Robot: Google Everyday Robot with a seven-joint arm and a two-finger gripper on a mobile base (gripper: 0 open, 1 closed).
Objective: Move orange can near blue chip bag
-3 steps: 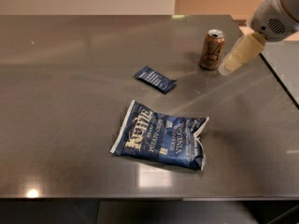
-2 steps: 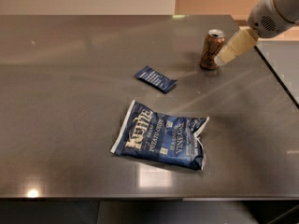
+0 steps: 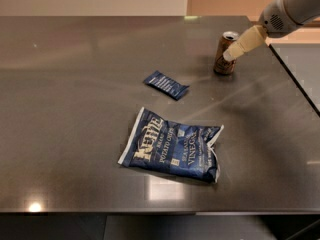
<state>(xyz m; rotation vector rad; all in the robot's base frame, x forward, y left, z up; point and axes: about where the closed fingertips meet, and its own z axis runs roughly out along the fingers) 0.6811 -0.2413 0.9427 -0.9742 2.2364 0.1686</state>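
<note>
The orange can (image 3: 223, 55) stands upright at the back right of the grey table (image 3: 75, 109). It is orange-tan with dark lettering and a silver top. My gripper (image 3: 232, 53) comes in from the upper right and its cream fingers overlap the can's right side in view. The blue chip bag (image 3: 172, 146), a large crinkled navy Kettle bag with white lettering, lies flat near the table's front centre, well apart from the can.
A small flat dark-blue packet (image 3: 166, 84) lies between the can and the chip bag. The table's right edge (image 3: 295, 79) runs diagonally just right of the can. The front edge is below the bag.
My gripper has moved left and toward the can, from beside it to partly in front of it in view. The can, bag and packet have not moved.
</note>
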